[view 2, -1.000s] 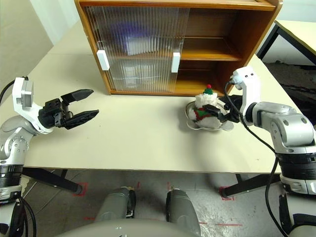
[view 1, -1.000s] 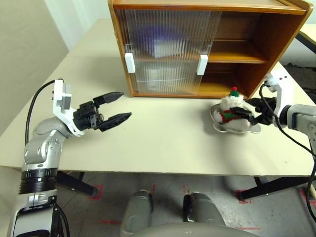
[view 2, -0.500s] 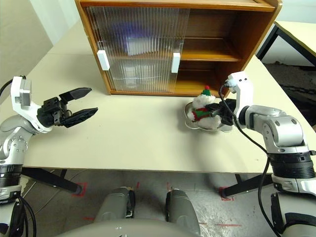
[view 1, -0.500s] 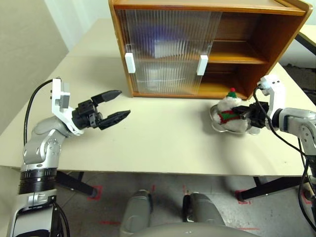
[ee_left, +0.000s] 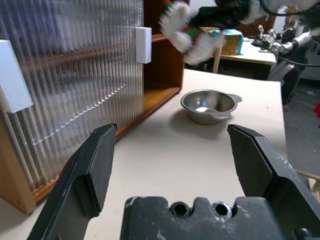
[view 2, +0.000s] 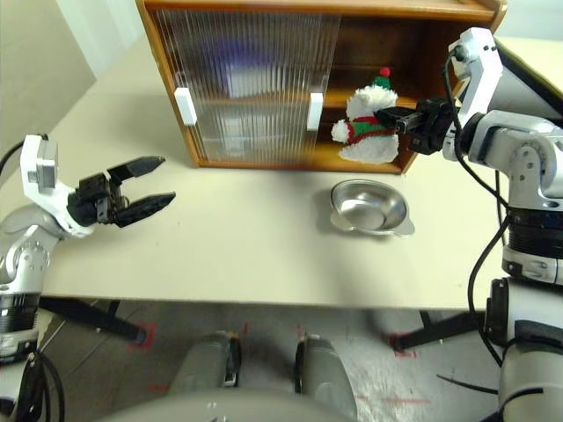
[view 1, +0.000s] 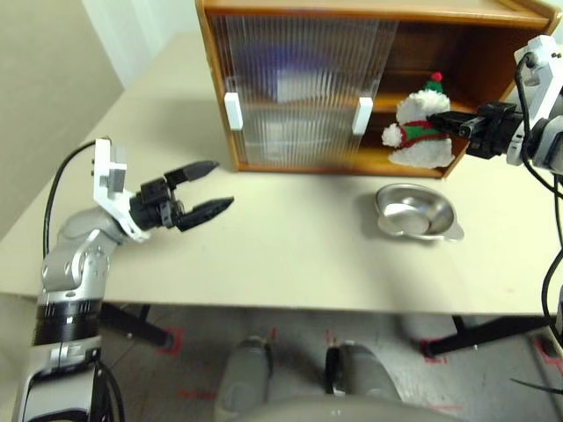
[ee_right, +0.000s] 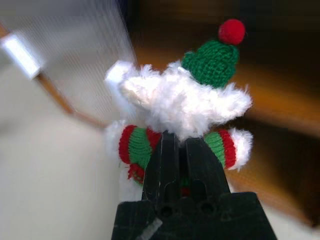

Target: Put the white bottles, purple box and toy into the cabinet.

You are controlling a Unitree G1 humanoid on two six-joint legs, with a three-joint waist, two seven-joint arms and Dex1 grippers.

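A: We note the cabinet (view 1: 369, 79) at the far side of the table (view 1: 281, 255). Its two ribbed sliding doors (view 1: 299, 88) cover the left part; the right part stands open. Behind the doors we make out a purplish blur on the upper level and a pale shape below, too vague to name.

B: Agreed. A metal dish (view 1: 415, 211) sits on the table near the open right part, empty. Nothing lies between the dish and the opening.

A: The right gripper (view 1: 447, 123) has its fingers pressed together on the toy (view 1: 413, 123), pinching it at the scarf. We see the toy in the air before the open right part, beyond the dish.

B: A second ago the toy sat in the dish with the gripper around it; since then it has been lifted clear and carried toward the cabinet.

A: The left gripper (view 1: 207, 189) hangs over the left of the table, fingers spread, holding nothing, unchanged from before.
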